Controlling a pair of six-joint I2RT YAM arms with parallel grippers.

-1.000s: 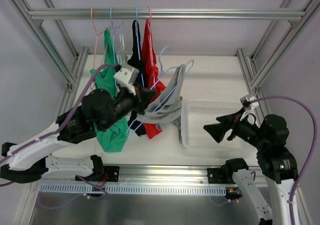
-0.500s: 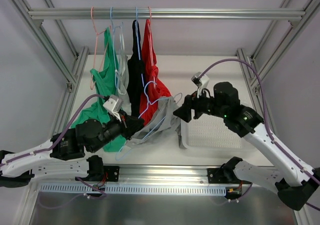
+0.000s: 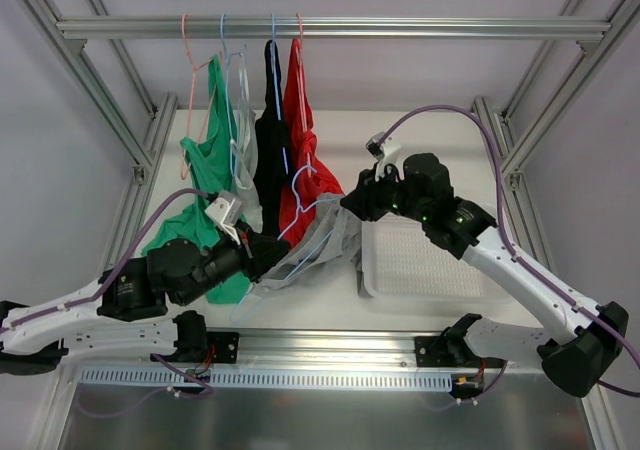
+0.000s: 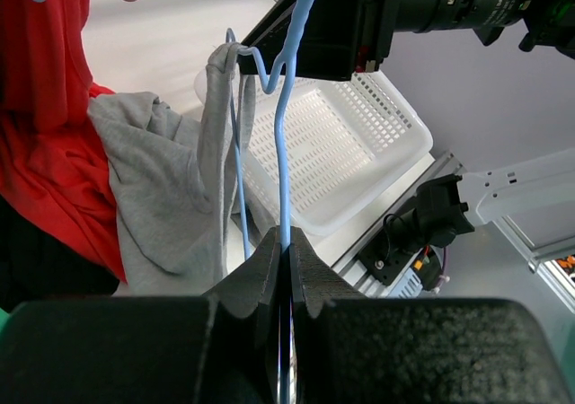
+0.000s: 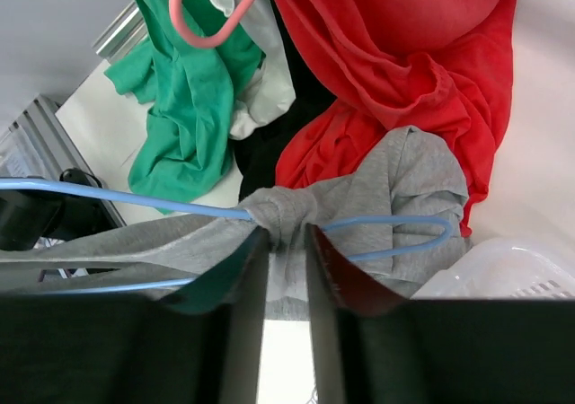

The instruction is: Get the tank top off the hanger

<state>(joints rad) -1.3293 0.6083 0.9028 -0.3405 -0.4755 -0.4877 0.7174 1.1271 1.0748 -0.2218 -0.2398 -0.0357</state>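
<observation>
Left wrist: we see left gripper (image 4: 286, 242) clamped on the blue hanger (image 4: 286, 108) wire. Right gripper (image 5: 286, 242) pinches grey tank top (image 5: 395, 180) strap, near white basket (image 4: 359, 153).

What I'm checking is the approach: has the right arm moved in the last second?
Yes. The right arm swung left: its jaws went from over the basket to past its left rim, at the tank top.

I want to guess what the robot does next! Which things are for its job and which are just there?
For the job: grey tank top, blue hanger, left end effector pinching the hanger, right end effector pinching the grey cloth.
Just there: red top, green top, black top, white basket.
</observation>
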